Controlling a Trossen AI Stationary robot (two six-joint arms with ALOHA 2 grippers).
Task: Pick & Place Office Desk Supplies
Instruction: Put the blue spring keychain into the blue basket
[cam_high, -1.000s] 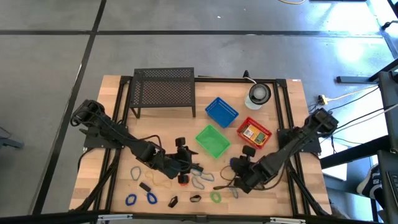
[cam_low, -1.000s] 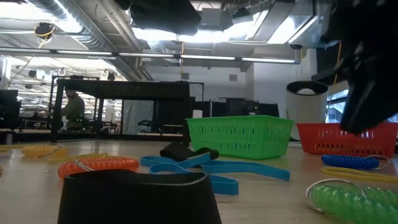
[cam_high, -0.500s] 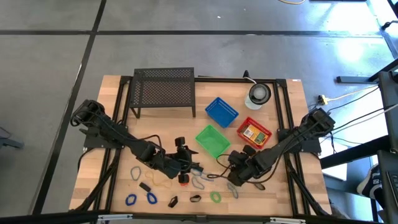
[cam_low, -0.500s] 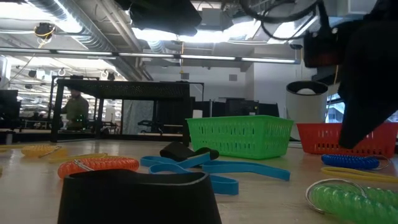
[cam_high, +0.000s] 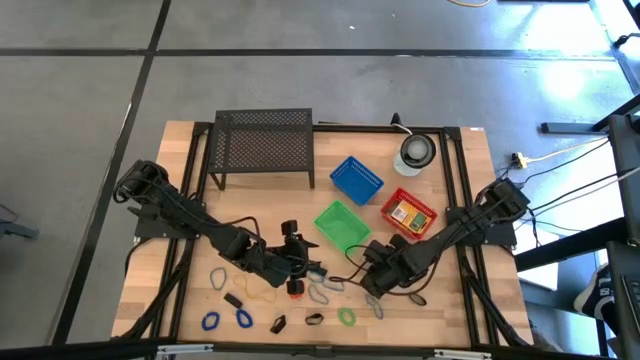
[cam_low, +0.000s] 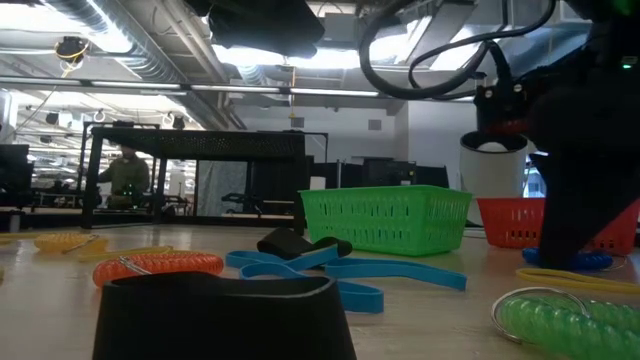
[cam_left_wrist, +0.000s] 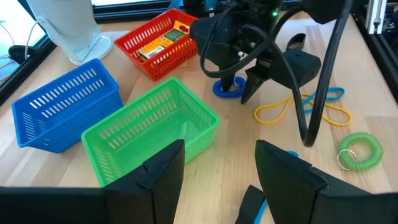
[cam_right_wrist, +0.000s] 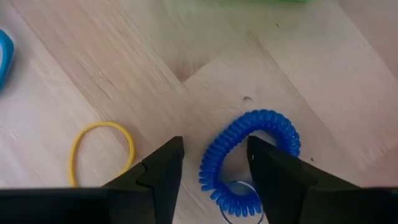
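- Descending on the blue coil loop (cam_right_wrist: 247, 157) with the right gripper (cam_right_wrist: 214, 163), fingers spread and one set to either side of the coil, nothing held yet.
- Lying flat on the bare wood, that coil, just in front of the green basket (cam_left_wrist: 152, 132) and near a yellow band (cam_right_wrist: 101, 150); seen from the left wrist as a blue ring (cam_left_wrist: 227, 89) directly under the right gripper's tips (cam_left_wrist: 241, 87).
- Judged as the reach-and-grasp step for one supply: not yet gripped, not yet lifted.
- Calling next for a little more descent until the tips straddle the coil's wall, then a close and a straight lift before carrying toward a basket; likely the blue basket (cam_high: 356, 179) by colour, though only a guess.
- Risking a slip: soft springy coil, easy to push aside on smooth wood if one finger lands on top.
- Waiting with the left gripper (cam_left_wrist: 214, 168) near the table's front middle, fingers wide and empty, facing the baskets.
- Scattered along the front edge, the other loops and clips, among them a green coil (cam_high: 346, 316).
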